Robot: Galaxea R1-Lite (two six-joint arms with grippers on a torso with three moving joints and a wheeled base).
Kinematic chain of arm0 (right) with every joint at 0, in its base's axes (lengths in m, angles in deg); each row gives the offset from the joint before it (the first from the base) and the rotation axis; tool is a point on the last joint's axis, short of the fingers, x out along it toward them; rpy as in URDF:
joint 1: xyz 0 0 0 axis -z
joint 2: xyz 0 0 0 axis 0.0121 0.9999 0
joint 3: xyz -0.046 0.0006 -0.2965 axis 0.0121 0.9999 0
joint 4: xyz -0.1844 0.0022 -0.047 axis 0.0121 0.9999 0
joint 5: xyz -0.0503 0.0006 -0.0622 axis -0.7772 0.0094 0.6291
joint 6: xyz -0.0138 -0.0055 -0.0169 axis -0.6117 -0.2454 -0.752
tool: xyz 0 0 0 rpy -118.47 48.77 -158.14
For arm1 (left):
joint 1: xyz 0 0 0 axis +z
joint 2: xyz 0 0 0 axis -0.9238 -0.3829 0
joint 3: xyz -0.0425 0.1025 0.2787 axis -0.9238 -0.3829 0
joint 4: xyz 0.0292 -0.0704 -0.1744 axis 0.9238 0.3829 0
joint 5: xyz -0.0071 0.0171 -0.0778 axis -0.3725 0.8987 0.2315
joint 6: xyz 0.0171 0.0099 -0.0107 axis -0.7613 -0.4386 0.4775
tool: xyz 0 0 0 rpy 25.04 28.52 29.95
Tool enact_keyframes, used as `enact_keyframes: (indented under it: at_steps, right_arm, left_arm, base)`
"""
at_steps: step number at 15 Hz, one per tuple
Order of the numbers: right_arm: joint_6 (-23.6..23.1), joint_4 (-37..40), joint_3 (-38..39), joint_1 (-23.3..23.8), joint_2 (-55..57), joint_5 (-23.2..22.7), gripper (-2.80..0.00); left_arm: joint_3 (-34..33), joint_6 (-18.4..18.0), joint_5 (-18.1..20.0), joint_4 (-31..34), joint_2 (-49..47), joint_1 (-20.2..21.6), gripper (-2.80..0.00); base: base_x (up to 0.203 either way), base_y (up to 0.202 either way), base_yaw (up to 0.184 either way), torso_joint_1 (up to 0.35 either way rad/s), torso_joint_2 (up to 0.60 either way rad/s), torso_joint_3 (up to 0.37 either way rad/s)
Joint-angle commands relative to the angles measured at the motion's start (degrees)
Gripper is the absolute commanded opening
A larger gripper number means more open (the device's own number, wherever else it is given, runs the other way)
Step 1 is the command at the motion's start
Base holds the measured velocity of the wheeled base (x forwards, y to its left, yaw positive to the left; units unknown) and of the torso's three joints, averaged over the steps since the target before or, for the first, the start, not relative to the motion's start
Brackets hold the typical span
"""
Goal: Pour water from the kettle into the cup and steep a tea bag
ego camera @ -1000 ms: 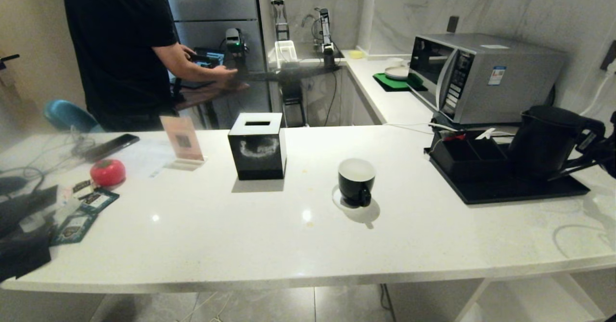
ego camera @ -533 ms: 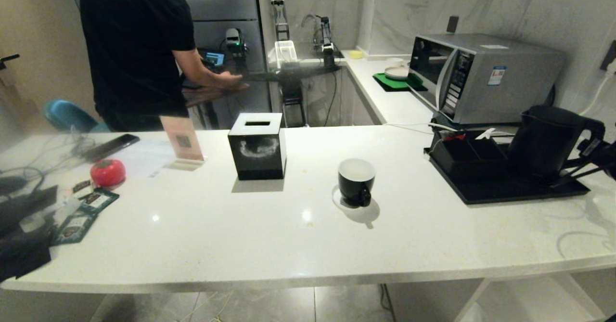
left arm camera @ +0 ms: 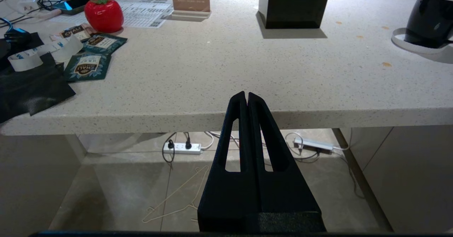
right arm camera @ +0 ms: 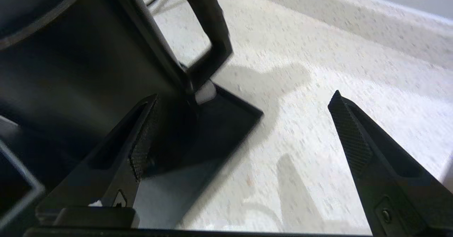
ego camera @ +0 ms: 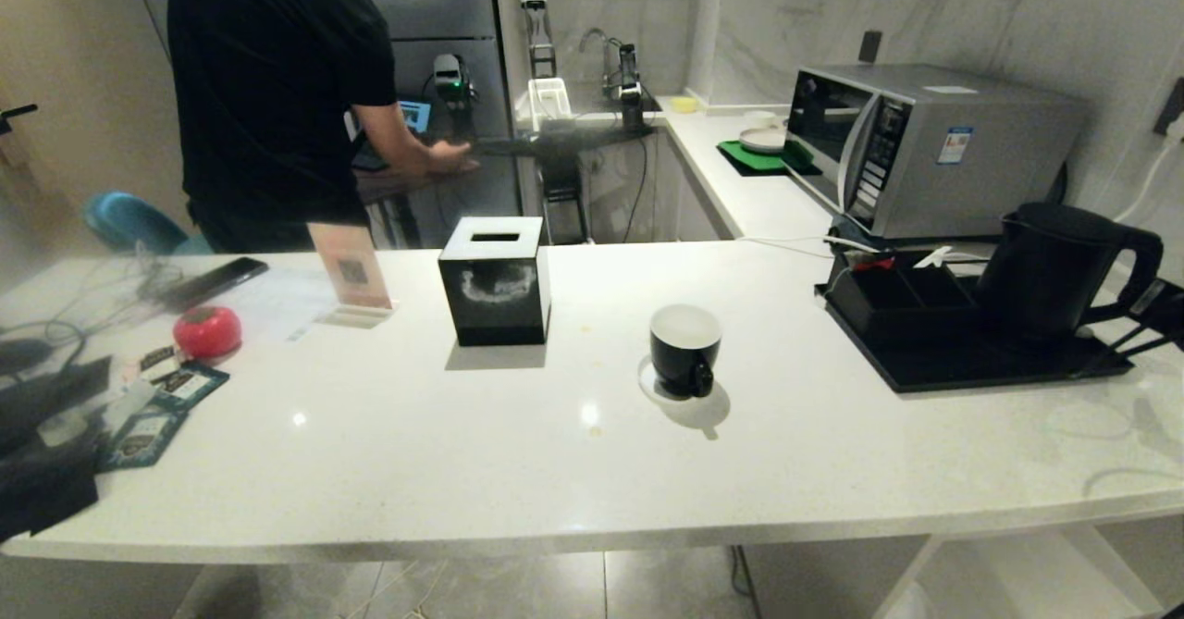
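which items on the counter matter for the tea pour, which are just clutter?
Job: kettle on black tray; cup; tea sachets; right gripper, open beside the kettle handle.
Clutter: tissue box, microwave, red tomato-shaped thing, phone.

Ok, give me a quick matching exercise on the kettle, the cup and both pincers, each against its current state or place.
Things:
1. tall matte-black kettle
2. small glossy black cup with white inside
3. left pincer
4. right pincer

States:
A. shut, below the counter edge
B. on the bare white counter, near the middle
C. open wide, holding nothing, beside the kettle's handle
D. standing on the black tray

Pairs: 1-D, 2-B, 3-A, 4-C
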Motion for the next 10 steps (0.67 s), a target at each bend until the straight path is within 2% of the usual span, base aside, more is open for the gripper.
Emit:
enact_keyframes:
  at_steps: [1, 7, 8, 10]
  right_arm:
    - [0.1, -0.3, 2.0, 0.0, -1.8, 0.1, 0.00]
    - [-1.2, -1.4, 9.8, 0.3, -6.8, 0.0, 0.00]
    - [-1.2, -1.9, 11.2, 0.4, -7.7, 0.0, -2.80]
    - [-1.2, -2.4, 14.0, 0.4, -9.6, 0.0, -2.80]
  left_arm:
    - [0.0, 0.0, 0.0, 0.0, 0.0, 0.0, -2.80]
    - [0.0, 0.0, 0.0, 0.0, 0.0, 0.0, -2.80]
    - [0.0, 0.0, 0.0, 0.0, 0.0, 0.0, -2.80]
    - [0.0, 0.0, 0.0, 0.0, 0.0, 0.0, -2.80]
  base:
    - [0.000, 0.000, 0.000, 0.000, 0.00, 0.000]
    - [0.000, 0.000, 0.000, 0.000, 0.00, 0.000]
    - [0.000, 0.000, 0.000, 0.000, 0.00, 0.000]
    - [0.000, 0.000, 0.000, 0.000, 0.00, 0.000]
